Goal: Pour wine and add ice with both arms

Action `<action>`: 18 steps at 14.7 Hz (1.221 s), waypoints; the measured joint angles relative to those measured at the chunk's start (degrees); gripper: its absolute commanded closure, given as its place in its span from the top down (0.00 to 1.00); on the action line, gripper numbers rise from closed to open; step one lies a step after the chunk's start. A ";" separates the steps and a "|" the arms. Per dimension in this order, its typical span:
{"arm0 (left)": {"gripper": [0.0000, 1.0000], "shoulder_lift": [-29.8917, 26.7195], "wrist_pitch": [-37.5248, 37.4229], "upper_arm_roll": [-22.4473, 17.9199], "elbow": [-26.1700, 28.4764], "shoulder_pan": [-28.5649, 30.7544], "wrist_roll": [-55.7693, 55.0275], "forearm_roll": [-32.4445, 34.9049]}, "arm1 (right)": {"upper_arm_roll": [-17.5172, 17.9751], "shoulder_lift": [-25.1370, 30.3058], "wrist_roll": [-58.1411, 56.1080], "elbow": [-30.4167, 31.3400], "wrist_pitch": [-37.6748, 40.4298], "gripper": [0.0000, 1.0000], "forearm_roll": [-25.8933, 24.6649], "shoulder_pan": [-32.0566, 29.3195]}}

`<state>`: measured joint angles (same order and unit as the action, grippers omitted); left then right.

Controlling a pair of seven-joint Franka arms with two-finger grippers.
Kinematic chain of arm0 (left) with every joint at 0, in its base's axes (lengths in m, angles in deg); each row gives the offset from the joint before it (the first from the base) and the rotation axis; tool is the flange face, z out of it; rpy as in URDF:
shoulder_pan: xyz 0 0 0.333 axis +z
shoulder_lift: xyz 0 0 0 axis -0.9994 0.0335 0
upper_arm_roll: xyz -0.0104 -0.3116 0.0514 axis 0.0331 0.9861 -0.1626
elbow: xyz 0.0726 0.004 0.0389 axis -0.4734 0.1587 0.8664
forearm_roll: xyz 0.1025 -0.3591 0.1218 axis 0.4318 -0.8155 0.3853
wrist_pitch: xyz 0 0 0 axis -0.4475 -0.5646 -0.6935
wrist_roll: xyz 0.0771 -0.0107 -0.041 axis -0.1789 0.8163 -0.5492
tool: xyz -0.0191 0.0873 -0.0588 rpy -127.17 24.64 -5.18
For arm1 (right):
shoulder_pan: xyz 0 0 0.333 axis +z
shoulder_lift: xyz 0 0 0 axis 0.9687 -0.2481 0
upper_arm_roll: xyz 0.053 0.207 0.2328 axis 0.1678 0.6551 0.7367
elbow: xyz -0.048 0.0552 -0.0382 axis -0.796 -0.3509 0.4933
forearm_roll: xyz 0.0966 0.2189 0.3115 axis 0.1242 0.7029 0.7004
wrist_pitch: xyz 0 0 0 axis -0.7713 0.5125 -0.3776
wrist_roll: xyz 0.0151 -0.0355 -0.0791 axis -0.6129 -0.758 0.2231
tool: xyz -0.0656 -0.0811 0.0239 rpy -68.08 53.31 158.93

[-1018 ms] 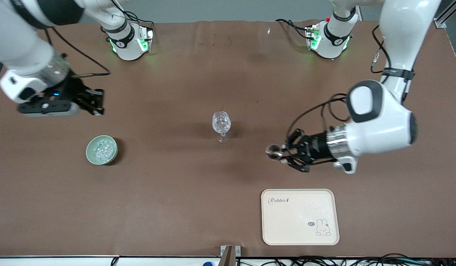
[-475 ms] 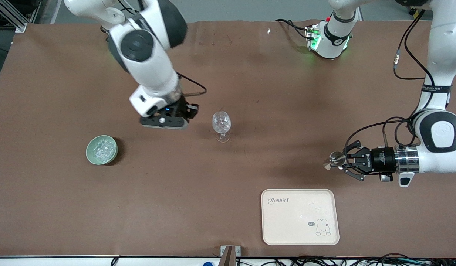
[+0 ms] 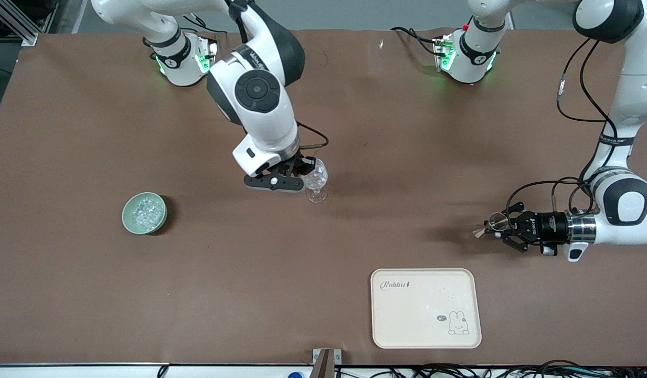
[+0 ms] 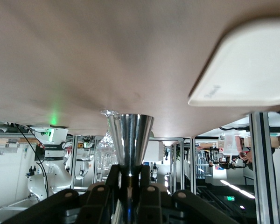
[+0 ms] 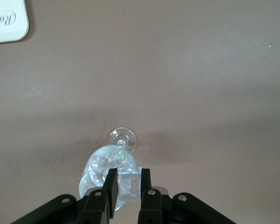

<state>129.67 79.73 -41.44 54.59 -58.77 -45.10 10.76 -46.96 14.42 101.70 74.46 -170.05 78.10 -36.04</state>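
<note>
Right gripper [image 3: 304, 171] hangs over the rim of the stemmed glass [image 3: 315, 180] at mid-table in the front view, its arm reaching down from the base at the table's right-arm end. Ice already glints inside the glass bowl. A green bowl [image 3: 144, 212] heaped with more ice [image 3: 146, 211] sits well apart, toward the right arm's end of the table and a little nearer the camera than the glass. Toward the left arm's end, the left gripper [image 3: 492, 227] holds a small metal jigger [image 3: 490, 224] roughly upright over bare brown table [image 3: 323, 105]. A cream rabbit-print tray [image 3: 425, 308] lies nearer the camera, between the glass and the left gripper.

From the left wrist view, the left gripper [image 4: 129, 179] is clamped on the jigger's [image 4: 130, 138] narrow waist, its flared silver cone pointing down toward the table. The tray [image 4: 242, 74] and the glass [image 4: 106, 149] show farther off.

From the right wrist view, the right gripper [image 5: 129, 179] pinches a clear ice cube [image 5: 129, 183] between its two fingers, directly above the glass [image 5: 105, 168], whose round foot stands on the table.
</note>
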 measured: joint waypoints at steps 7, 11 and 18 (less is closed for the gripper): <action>0.06 4.58 -0.05 -0.17 0.16 1.00 2.38 0.79 | -0.07 -2.16 0.29 -0.02 -0.94 0.07 0.00 4.56; 0.06 5.23 -0.06 -0.20 0.32 0.99 3.80 6.14 | -0.32 -2.80 0.29 0.24 -1.96 0.15 -0.30 4.70; 0.03 5.23 -0.04 -0.21 0.46 1.24 4.53 0.80 | -0.49 -3.26 0.28 0.52 -2.47 0.72 -1.23 4.70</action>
<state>134.90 79.70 -41.65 55.05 -57.53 -40.57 11.57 -47.45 11.15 101.98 74.99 -172.53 76.87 -31.34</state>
